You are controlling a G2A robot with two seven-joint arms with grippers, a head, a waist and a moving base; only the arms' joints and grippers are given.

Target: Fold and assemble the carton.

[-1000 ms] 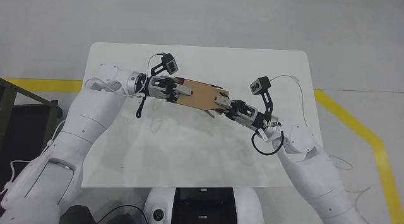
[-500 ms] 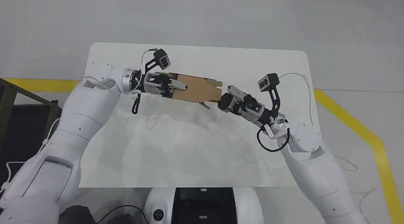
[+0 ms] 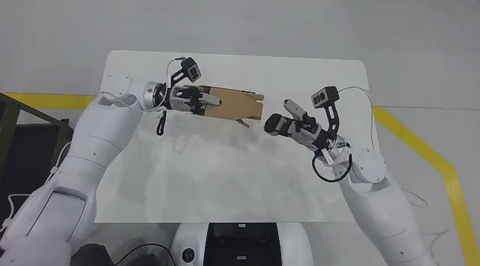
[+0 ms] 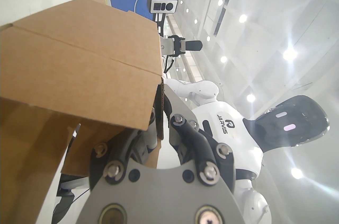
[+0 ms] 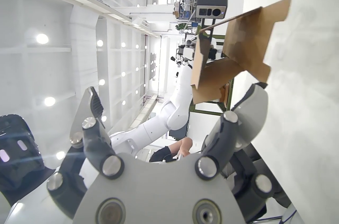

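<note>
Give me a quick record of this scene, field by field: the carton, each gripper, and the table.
object: brown cardboard carton, partly opened, not yet assembled
holder: left gripper, shut on one end of the carton
free arm: right gripper, open, apart from the carton, facing its other end
surface: white table

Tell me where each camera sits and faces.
Top view: overhead on the robot, facing down at the table; left gripper shut on the carton, right gripper open.
Left wrist view: on the left wrist, looking past its fingers and the carton toward the ceiling.
Right wrist view: on the right wrist, looking between its open fingers at the carton.
Shared: the carton, in all three.
</note>
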